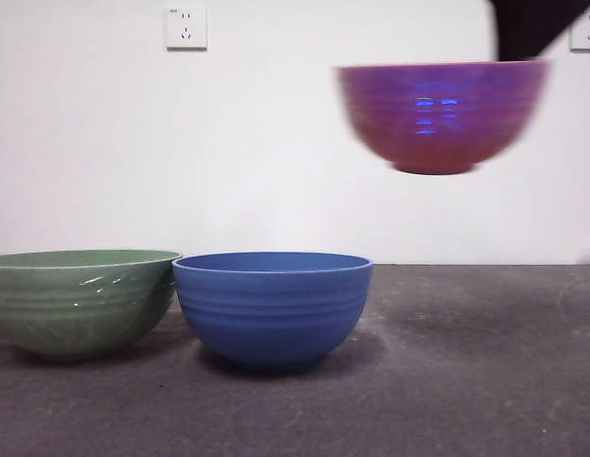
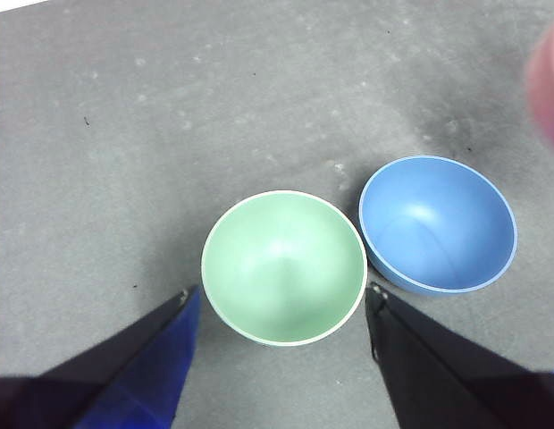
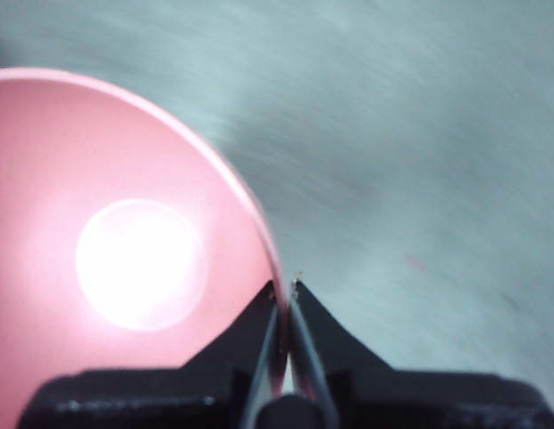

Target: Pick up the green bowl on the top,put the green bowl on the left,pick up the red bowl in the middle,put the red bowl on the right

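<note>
No readable text, label, brand, number or sign in any view. Wall socket plate (image 1: 186, 27) carries small dark mark at upper left corner, too small to read. Second socket plate (image 1: 586, 33) at right edge, cut off, no lettering legible. Green bowl (image 1: 78, 300), blue bowl (image 1: 272, 307), red bowl (image 1: 440, 114): plain ribbed sides, no print visible. Bowl interiors in wrist views: no markings. Table (image 1: 466, 381): unmarked grey surface.

red bowl (image 1: 442, 116) blurred midair, cut off at left wrist pic's edge. green bowl (image 1: 81, 301) cropped at frame edge. right arm mostly out of frame.
</note>
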Action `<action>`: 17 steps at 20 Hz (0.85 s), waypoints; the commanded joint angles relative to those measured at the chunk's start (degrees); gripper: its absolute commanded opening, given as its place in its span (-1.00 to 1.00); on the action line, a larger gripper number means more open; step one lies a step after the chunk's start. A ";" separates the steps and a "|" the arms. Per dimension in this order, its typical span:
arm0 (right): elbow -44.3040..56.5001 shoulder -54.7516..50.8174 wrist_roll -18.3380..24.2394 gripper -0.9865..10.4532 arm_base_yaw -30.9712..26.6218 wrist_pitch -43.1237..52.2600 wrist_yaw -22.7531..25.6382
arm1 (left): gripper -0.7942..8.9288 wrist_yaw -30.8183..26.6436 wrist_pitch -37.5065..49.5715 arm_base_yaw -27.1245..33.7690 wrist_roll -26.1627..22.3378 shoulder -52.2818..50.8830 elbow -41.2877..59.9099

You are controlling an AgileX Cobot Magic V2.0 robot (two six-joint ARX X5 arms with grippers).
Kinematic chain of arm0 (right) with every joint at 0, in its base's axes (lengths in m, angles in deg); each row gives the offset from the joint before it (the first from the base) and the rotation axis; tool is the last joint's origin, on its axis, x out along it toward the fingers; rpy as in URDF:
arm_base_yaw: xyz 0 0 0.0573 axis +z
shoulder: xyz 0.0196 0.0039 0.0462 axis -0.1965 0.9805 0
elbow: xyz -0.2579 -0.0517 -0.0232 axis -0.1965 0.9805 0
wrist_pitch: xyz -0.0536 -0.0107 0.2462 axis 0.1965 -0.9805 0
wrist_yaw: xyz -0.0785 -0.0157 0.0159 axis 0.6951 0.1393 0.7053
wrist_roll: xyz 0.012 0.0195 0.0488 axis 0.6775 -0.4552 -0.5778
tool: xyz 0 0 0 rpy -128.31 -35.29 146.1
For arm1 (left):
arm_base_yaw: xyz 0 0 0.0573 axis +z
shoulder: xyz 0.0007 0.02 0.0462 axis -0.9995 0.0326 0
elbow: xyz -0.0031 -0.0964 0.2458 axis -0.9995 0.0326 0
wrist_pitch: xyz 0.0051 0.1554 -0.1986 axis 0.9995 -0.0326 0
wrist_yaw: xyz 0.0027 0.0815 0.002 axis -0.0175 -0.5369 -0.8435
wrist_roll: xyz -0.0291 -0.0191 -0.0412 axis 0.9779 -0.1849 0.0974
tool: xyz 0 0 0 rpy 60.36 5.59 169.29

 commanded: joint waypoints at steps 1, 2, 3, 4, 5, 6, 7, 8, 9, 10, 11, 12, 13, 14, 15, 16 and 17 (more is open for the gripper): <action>3.76 0.24 -1.64 -0.86 -4.15 0.68 -0.20 | -0.19 0.22 0.52 0.15 -0.09 -0.09 0.15; 6.25 0.26 -2.16 -0.86 -5.73 1.81 -0.26 | -0.19 0.24 0.50 0.15 -0.04 -0.09 0.15; 8.72 0.28 -2.49 -0.86 -6.43 3.87 -0.33 | -0.19 0.24 0.52 0.15 -0.02 -0.09 0.15; 11.65 0.28 -2.71 -0.86 -6.62 6.88 -0.33 | -0.19 0.24 0.52 0.15 0.00 -0.09 0.15; 14.45 0.28 -2.97 -0.86 -6.62 9.94 -0.37 | -0.19 0.24 0.52 0.15 0.00 -0.09 0.15; 16.98 0.31 -3.85 -0.86 -6.62 12.74 -0.42 | -0.19 0.24 0.52 0.15 0.09 -0.09 0.15; 19.06 0.59 -4.20 -0.86 -6.56 15.19 -1.97 | -0.19 0.24 0.59 0.15 0.31 -0.09 0.15; 20.85 1.16 -4.70 -0.86 -6.54 17.57 -4.94 | -0.19 0.24 0.76 0.15 0.44 0.00 0.15; 21.81 1.95 -5.18 -0.86 -6.51 19.02 -6.40 | -0.19 0.24 0.90 0.15 0.44 0.07 0.15; 22.12 3.15 -5.27 -0.86 -6.45 19.34 -6.27 | -0.19 0.24 1.01 0.15 0.44 0.13 0.15; 22.12 4.24 -5.25 -0.86 -6.45 19.52 -6.14 | -0.19 0.24 1.11 0.15 0.42 0.15 0.15; 22.12 5.22 -5.22 -0.86 -6.45 20.15 -6.38 | -0.19 0.24 1.14 0.15 0.42 0.15 0.15; 22.12 6.10 -5.20 -0.83 -6.45 20.74 -6.32 | -0.19 0.24 1.14 0.15 0.42 0.15 0.15; 22.12 6.91 -5.07 -0.81 -6.47 21.11 -6.32 | -0.19 0.24 1.14 0.15 0.42 0.15 0.15; 22.12 7.43 -5.05 -0.78 -6.47 21.33 -6.29 | -0.19 0.24 1.14 0.15 0.42 0.15 0.15; 22.12 7.69 -5.05 -0.64 -6.47 21.38 -6.29 | -0.19 0.24 1.14 0.15 0.42 0.15 0.15; 22.12 7.69 -5.05 -0.47 -6.47 21.49 -6.12 | -0.19 0.24 1.11 0.15 0.42 0.15 0.15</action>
